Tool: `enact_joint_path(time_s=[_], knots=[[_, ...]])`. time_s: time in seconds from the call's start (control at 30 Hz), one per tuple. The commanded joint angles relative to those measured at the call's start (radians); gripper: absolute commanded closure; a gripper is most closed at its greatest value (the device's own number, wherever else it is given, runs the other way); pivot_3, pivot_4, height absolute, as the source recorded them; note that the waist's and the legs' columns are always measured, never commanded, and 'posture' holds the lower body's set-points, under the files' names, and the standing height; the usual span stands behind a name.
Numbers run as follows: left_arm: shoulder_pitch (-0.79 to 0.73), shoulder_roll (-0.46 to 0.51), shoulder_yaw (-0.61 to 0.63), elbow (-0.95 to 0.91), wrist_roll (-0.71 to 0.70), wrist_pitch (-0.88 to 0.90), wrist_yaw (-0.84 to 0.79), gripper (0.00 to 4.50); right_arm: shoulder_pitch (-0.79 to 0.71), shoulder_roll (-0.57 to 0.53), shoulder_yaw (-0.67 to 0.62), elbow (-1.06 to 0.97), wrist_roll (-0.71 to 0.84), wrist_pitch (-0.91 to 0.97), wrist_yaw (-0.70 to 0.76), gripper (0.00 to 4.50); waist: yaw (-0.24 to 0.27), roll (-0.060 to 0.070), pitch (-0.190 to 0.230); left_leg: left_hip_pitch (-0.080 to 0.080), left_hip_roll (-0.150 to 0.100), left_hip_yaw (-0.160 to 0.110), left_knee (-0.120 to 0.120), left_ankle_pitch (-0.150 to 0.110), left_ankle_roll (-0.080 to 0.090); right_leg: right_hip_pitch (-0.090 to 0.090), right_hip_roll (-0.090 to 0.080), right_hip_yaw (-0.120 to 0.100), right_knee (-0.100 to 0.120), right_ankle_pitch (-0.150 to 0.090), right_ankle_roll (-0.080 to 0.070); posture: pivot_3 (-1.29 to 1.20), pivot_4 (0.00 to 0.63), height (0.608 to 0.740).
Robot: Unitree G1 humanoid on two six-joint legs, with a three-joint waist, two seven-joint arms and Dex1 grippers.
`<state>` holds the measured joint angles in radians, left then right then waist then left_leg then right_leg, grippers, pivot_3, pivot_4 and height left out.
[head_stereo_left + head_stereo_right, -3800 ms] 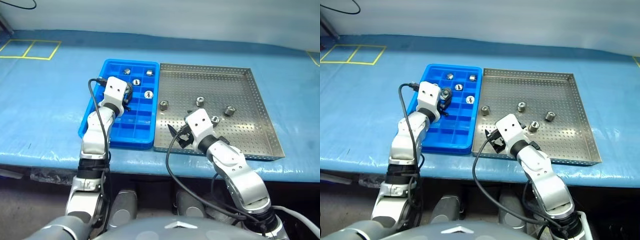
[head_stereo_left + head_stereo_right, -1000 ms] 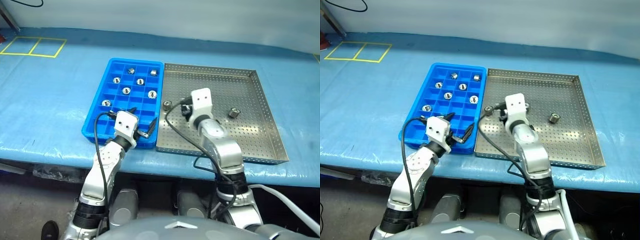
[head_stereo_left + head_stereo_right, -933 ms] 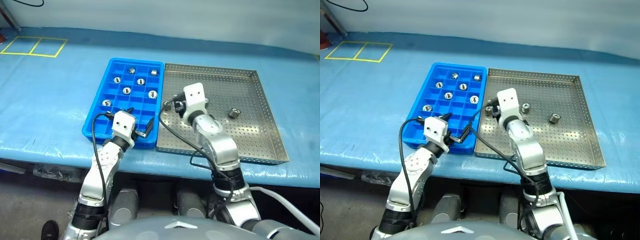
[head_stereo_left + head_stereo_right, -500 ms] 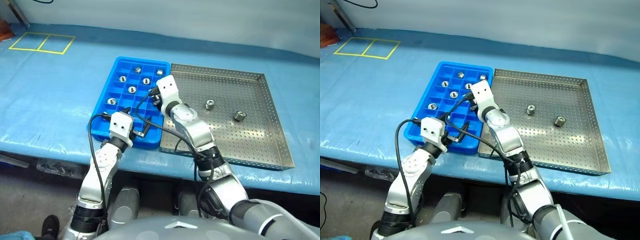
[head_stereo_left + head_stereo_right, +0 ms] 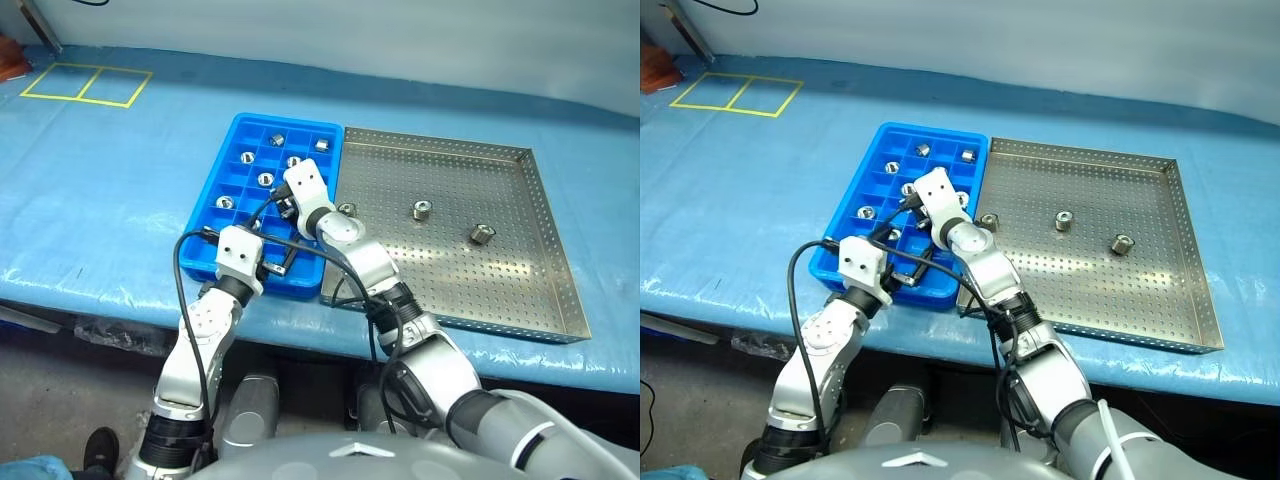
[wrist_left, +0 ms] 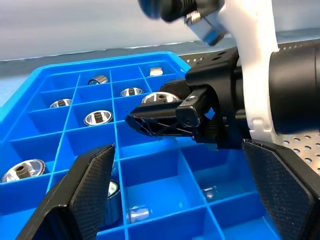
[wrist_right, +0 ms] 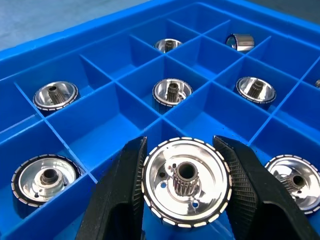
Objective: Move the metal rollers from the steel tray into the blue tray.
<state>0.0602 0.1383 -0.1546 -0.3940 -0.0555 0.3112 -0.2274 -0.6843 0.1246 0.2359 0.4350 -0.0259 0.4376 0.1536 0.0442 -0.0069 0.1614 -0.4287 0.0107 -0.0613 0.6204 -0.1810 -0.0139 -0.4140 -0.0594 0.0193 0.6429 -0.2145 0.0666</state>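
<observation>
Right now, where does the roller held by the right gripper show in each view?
Head views: hidden behind the right gripper over the blue tray.
Left wrist view: roller just above the black fingers.
Right wrist view: roller clamped between both fingers.
Shared landmark: the blue tray's grid of compartments.

Workshop bench: blue sheet (image 5: 120, 200), yellow floor-style tape marks (image 5: 85, 85).

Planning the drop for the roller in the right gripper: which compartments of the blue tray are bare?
The right gripper holds a roller over a bare cell; rollers crowd the blue tray's far rows. Near rows by the left gripper look mostly bare.
</observation>
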Motion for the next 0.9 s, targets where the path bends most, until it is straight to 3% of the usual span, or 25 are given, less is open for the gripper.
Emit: enact_joint_path(time_s=[0.03,0.27,0.3,0.5,0.7,0.9], knots=[[-0.003,-0.002,0.001,-0.053,-0.003,-0.015,0.002,0.0,-0.027,0.023,-0.038,0.045,0.019,-0.04,-0.003,2.42,0.002,0.0,0.0,0.0,0.0,0.0,0.0,0.0,0.0,0.001,0.0,0.0,0.0,0.0,0.0,0.25,0.15,0.74],[-0.014,0.001,-0.008,-0.036,-0.005,-0.018,-0.008,0.0,0.017,0.005,-0.045,-0.006,0.026,-0.036,-0.014,0.19,0.004,0.0,0.0,0.001,0.0,0.0,0.0,0.0,0.0,0.001,0.0,0.0,0.0,0.0,0.0,0.22,0.15,0.74],[-0.019,0.002,-0.011,-0.033,-0.005,-0.019,-0.012,0.0,0.029,-0.005,-0.048,-0.039,0.02,-0.032,-0.025,0.09,0.004,0.0,0.0,0.001,0.0,0.0,0.0,0.0,0.0,0.001,0.0,0.0,0.0,0.0,0.0,0.22,0.15,0.74],[-0.038,0.007,-0.028,-0.024,-0.004,-0.02,-0.034,0.0,0.122,-0.102,-0.115,-0.278,-0.01,0.037,-0.096,0.09,0.008,0.0,0.0,-0.001,-0.001,-0.001,0.001,0.0,0.0,0.001,-0.001,0.0,-0.001,0.0,0.0,0.18,0.15,0.74],[-0.064,0.011,-0.057,0.001,-0.01,-0.012,-0.072,0.0,0.239,-0.23,-0.295,-0.495,-0.026,0.163,-0.196,0.09,-0.003,0.0,0.0,-0.002,-0.001,0.0,0.001,0.0,0.0,0.0,-0.001,0.0,-0.001,0.0,0.0,0.11,0.15,0.74],[-0.108,0.007,-0.088,0.043,-0.012,-0.014,-0.108,0.0,0.302,-0.281,-0.454,-0.578,-0.017,0.228,-0.261,0.09,-0.033,0.001,0.0,-0.001,0.0,0.001,0.0,0.0,0.0,0.0,-0.001,0.0,0.0,-0.001,-0.001,0.05,0.15,0.74]])
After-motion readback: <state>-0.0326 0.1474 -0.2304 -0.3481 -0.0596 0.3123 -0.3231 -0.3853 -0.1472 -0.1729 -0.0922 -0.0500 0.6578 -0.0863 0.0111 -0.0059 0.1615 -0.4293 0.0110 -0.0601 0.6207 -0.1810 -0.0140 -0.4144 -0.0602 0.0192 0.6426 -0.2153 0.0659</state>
